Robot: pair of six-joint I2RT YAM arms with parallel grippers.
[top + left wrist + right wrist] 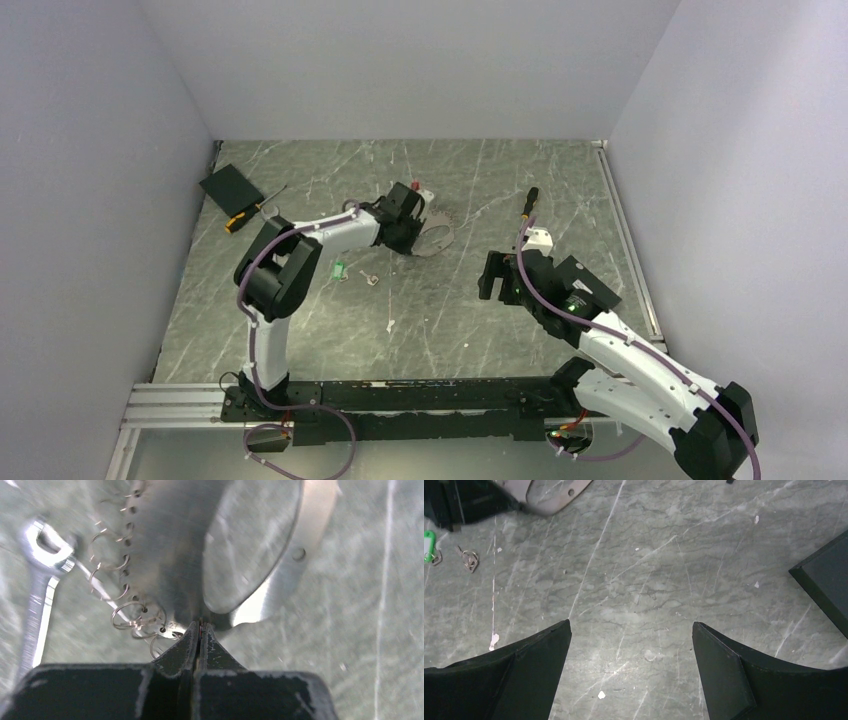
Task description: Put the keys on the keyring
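Note:
The keyring point(175, 545) is a curved grey metal plate with a row of holes along its edge, and several wire rings point(127, 615) hang from the holes. It lies at the table's middle back point(437, 237). My left gripper point(201, 626) is shut, its tips pinching the plate's near rim. Two keys lie left of it on the table: a green-headed one point(339, 268) point(429, 542) and a small silvery one point(371, 280) point(469, 559). My right gripper point(631, 630) hangs open over bare table at the right point(490, 275), holding nothing.
A silver wrench point(37, 580) lies just left of the plate. At the back left are a black pad point(230, 185) and an orange-handled screwdriver point(245, 215). A black-handled tool point(528, 203) sits behind my right arm.

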